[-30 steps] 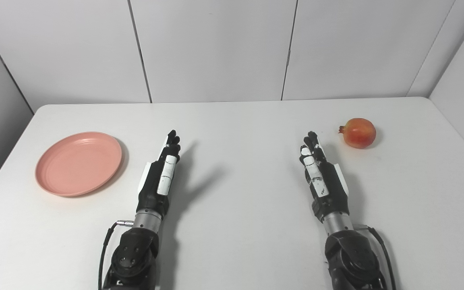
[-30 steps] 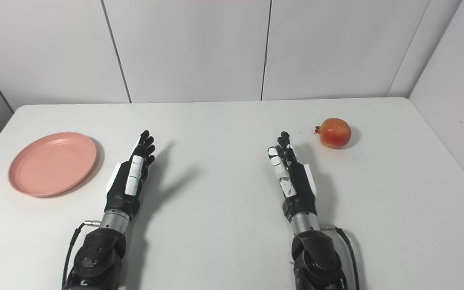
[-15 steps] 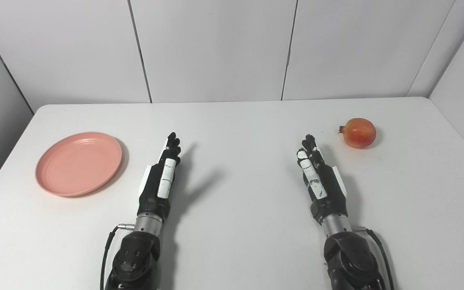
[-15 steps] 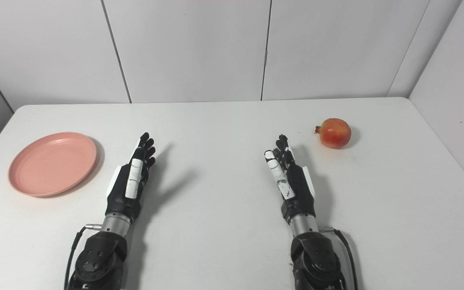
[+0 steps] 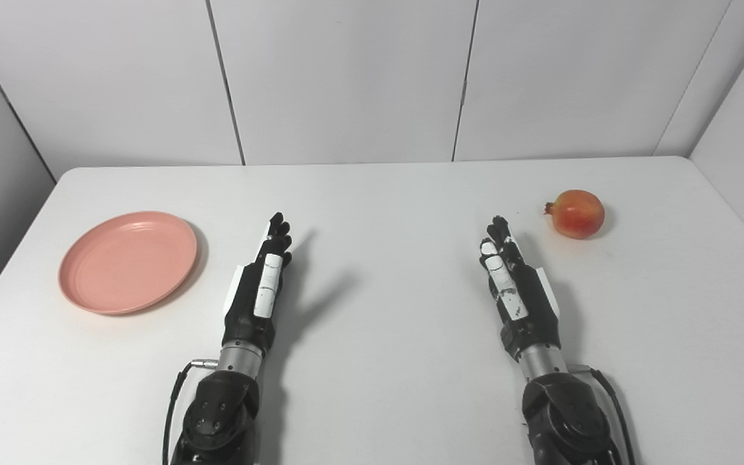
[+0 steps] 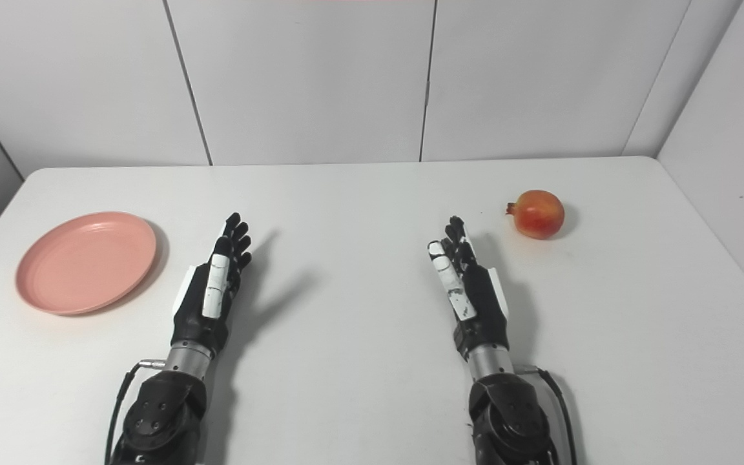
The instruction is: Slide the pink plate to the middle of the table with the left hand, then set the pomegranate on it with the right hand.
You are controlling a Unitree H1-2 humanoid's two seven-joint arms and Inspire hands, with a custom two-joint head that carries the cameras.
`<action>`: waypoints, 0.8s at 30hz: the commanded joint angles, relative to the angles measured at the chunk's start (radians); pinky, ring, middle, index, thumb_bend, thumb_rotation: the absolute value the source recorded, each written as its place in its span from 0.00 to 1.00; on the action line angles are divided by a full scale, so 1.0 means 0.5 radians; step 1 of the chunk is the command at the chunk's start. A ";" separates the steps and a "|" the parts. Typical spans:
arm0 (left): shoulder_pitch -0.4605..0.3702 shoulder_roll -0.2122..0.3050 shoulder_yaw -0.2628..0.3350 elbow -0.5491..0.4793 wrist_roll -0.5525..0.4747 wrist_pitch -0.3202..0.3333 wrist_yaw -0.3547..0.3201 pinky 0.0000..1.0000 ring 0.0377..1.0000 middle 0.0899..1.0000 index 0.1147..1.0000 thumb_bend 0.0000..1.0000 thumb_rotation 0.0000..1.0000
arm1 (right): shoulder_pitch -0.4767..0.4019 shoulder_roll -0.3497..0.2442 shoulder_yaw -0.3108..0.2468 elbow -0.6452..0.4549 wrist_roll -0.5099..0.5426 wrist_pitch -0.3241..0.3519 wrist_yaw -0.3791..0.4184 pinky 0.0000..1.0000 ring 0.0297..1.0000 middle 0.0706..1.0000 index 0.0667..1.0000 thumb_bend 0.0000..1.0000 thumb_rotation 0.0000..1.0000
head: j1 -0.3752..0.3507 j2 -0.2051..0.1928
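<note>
Nothing done yet: pink plate [image 5: 128, 261] sat far left, pomegranate [image 5: 577, 214] far right, both untouched. Left hand [image 5: 259, 287] & right hand [image 5: 515, 287] lay empty, fingers straight, close together.

A pink plate [image 6: 86, 261] lies at the white table's [image 6: 359, 194] left side, and a pomegranate [image 6: 539, 214] sits far right. Between them the left hand [image 6: 212, 284] and right hand [image 6: 469, 287] extend forward, fingers straight, holding nothing; whether they touch the tabletop is unclear.
</note>
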 commanded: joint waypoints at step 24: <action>-0.381 -0.117 0.198 0.020 -0.281 -0.126 0.063 1.00 1.00 1.00 1.00 0.84 1.00 | -0.047 -0.310 -0.063 0.208 0.186 -0.316 0.405 1.00 1.00 1.00 1.00 0.51 0.96 | 0.678 -0.281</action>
